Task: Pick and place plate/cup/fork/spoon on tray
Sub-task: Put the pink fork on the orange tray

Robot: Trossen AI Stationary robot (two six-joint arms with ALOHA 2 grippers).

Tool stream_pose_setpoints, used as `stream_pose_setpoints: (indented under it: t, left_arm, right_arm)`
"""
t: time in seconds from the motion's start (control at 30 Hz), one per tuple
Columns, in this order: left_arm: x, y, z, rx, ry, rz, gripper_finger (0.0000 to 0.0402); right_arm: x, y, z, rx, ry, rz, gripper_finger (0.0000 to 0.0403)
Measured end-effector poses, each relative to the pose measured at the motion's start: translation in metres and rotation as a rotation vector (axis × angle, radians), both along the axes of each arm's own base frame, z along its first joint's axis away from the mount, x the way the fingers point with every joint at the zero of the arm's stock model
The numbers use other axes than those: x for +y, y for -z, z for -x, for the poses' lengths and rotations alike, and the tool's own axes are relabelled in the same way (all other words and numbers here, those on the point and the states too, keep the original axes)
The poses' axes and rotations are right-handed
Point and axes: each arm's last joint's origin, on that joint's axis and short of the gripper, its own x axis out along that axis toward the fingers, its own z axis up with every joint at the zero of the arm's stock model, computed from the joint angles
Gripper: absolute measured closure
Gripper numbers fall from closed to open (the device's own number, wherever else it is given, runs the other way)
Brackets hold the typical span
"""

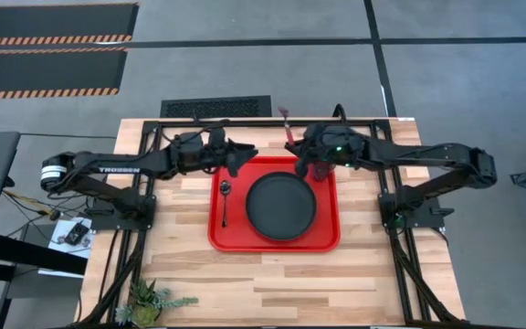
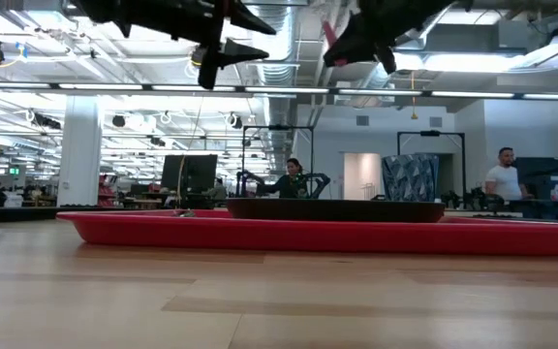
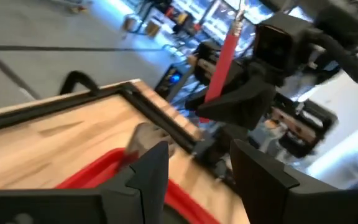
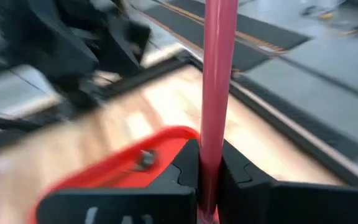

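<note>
The red tray (image 1: 217, 239) lies mid-table. The black plate (image 1: 281, 207) rests flat in it, and the dark spoon (image 1: 225, 196) lies in its left part. My right gripper (image 1: 298, 151) is high over the tray's far edge, shut on the red-handled fork (image 1: 287, 126). A dark-red shape (image 1: 322, 171) in the tray's far right corner, half under the right arm, looks like the cup. My left gripper (image 1: 247, 155) hangs open and empty above the tray's far left corner, facing the right gripper. My right gripper pinches the fork's red-pink handle (image 4: 211, 155) between its two fingers. The handle runs out past the fingers (image 4: 185, 171) toward the table's far edge, tines end (image 3: 240, 9) away from the gripper. The fork is lifted clear of tray and table.
A small green plant (image 1: 149, 300) stands at the table's near left corner. Bare wood lies around the tray on the near, left and right sides. The arms' dark frames (image 1: 144, 210) stand along both side edges. People are in the room behind the table.
</note>
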Motion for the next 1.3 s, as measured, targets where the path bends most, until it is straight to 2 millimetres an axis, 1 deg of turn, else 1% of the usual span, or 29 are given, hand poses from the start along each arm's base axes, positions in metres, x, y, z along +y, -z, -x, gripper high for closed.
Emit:
stream_pose_setpoints:
  t: [0.1,0.27,0.47,0.6,0.73,0.87,1.03,1.13,1.2,1.3]
  left_arm:
    - [-0.001,-0.01,-0.003,0.028,-0.029,-0.029,0.0243]
    - [-0.003,-0.024,-0.006,0.024,-0.061,-0.051,0.0243]
    - [-0.001,-0.026,-0.005,0.026,-0.115,-0.04,0.0243]
    - [-0.001,-0.03,-0.006,-0.009,-0.146,-0.057,0.0243]
    - [-0.004,-0.035,-0.006,-0.052,-0.144,-0.107,0.0243]
    - [-0.009,-0.036,-0.007,-0.061,-0.121,-0.108,0.0235]
    - [-0.01,-0.036,-0.007,-0.066,-0.17,-0.081,0.0182]
    - [-0.008,-0.036,-0.006,-0.052,-0.223,-0.112,0.0151]
    - [-0.008,-0.036,-0.006,-0.05,-0.231,-0.131,0.014]
    - [-0.009,-0.038,-0.006,-0.059,-0.228,-0.148,0.0137]
  right_arm:
    - [0.002,-0.003,-0.013,0.034,0.049,0.077,0.037]
    - [0.006,0.003,-0.034,0.088,0.076,0.127,0.0372]
    - [0.017,0.005,-0.054,0.103,0.064,0.16,0.0369]
    - [0.021,0.001,-0.062,0.091,0.06,0.17,0.0372]
    - [0.022,-0.002,-0.064,0.083,0.06,0.17,0.0371]
    - [0.018,-0.003,-0.063,0.078,0.074,0.164,0.037]
    - [0.016,-0.003,-0.063,0.078,0.077,0.164,0.0371]
    - [0.017,-0.003,-0.063,0.077,0.074,0.163,0.037]
    - [0.017,-0.003,-0.063,0.077,0.073,0.162,0.037]
    - [0.017,-0.003,-0.063,0.076,0.066,0.159,0.0371]
